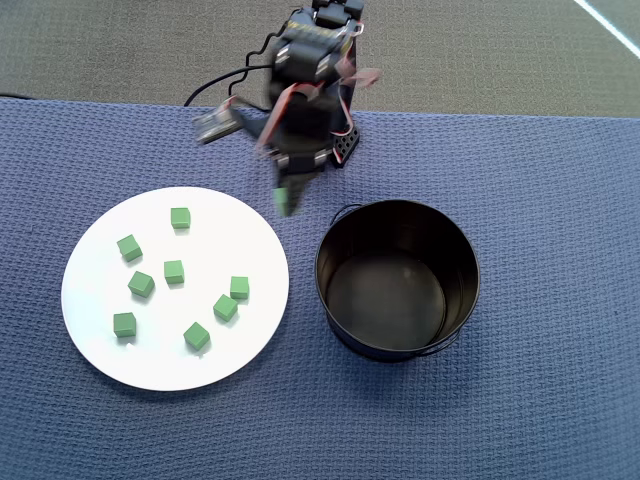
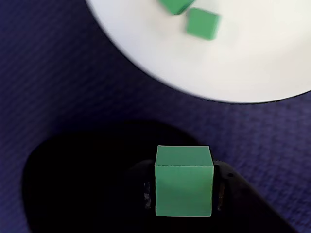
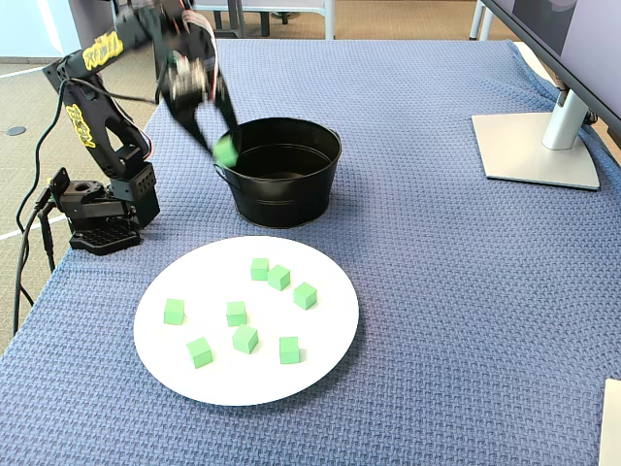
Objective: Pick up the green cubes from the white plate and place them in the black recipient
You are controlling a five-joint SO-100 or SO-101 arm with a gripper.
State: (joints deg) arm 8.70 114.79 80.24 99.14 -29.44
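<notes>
Held cube: in your wrist view one green cube (image 2: 183, 181) fills the lower middle, its top face and front face both showing, with a dark gripper finger (image 2: 224, 187) against each side.
Gripper (image 1: 286, 201): your jaws are pinching that cube; in the overhead view it shows as a blurred green speck at the tip of the arm, and in the fixed view as a green spot (image 3: 225, 149) in front of the near left wall of the tin.
Below the gripper: the wrist view shows blue woven cloth (image 2: 58, 87) and the black tin under the cube, with the plate's rim curving across the top of the picture.
White plate (image 1: 90, 255): it lies flat on the cloth, left of the tin in the overhead view, near it but apart.
Cubes on the plate: you have eight loose green cubes (image 1: 174, 271) scattered across it, none stacked; two of them show blurred at the top of the wrist view.
Black recipient (image 1: 460, 250): a round black tin with tall walls and a thin wire handle, standing upright; no cube shows inside it.
Arm base (image 3: 97, 218): clamped at the cloth's edge, beyond the plate in the overhead view.
Far corner: a grey monitor stand (image 3: 536, 146) rests on the cloth in the fixed view.
</notes>
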